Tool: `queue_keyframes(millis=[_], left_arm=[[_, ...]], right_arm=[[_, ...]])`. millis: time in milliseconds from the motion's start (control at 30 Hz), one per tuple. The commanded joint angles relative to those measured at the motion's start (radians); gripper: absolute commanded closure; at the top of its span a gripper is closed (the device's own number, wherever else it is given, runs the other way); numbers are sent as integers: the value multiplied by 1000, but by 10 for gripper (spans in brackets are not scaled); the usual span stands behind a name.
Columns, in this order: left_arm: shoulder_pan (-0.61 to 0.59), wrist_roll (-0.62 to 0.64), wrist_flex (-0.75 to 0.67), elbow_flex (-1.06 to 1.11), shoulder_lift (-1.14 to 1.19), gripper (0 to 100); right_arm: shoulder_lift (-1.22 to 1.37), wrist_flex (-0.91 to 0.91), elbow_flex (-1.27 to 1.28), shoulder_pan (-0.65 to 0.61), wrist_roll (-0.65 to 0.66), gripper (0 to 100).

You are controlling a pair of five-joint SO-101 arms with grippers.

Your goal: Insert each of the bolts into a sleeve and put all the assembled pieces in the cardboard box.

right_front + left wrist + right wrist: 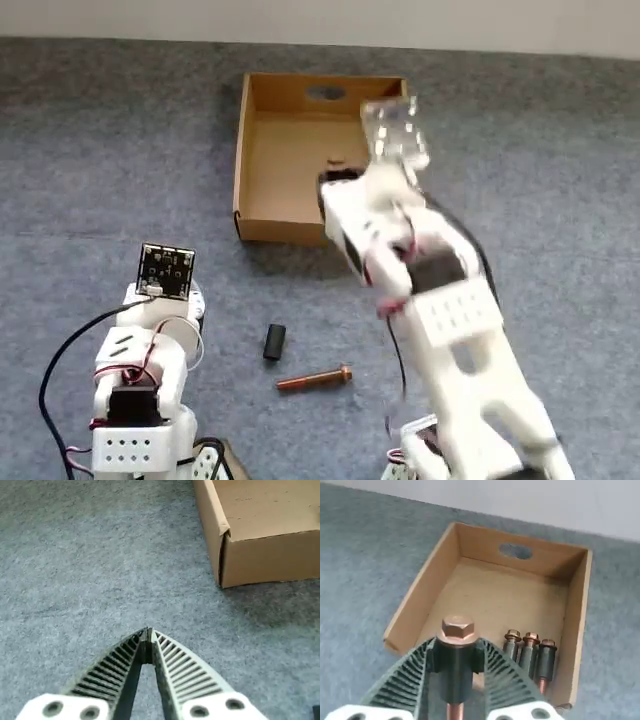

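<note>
Our right gripper (456,652) clamps an assembled piece (457,630), hex head up and dark body pinched between the jaws, over the box (422,592). Three finished pieces (530,652) lie side by side against one wall on the box floor. To do this well, we judge that we should bring the piece well inside the walls and lower it close to the bare floor beside those three. Only then should we let go, so it neither bounces out nor knocks them. Our left gripper (149,636) is closed on nothing above the carpet (75,555) near a box corner. A sleeve (274,341) and a bolt (314,379) lie near each other, unassembled.
</note>
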Motion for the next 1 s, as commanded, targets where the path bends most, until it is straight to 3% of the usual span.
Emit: queue_keyframes(millis=[0, 200, 500, 967], left_arm=[[15, -5, 2, 13, 2, 986], [15, -5, 2, 15, 2, 986], [15, -6, 2, 15, 2, 986], [15, -6, 2, 16, 2, 986]], right_arm=[[208, -28, -225, 56, -157, 993], [509, 22, -469, 58, -58, 993], [842, 48, -693, 54, -132, 993], [1015, 102, -737, 30, -126, 993]])
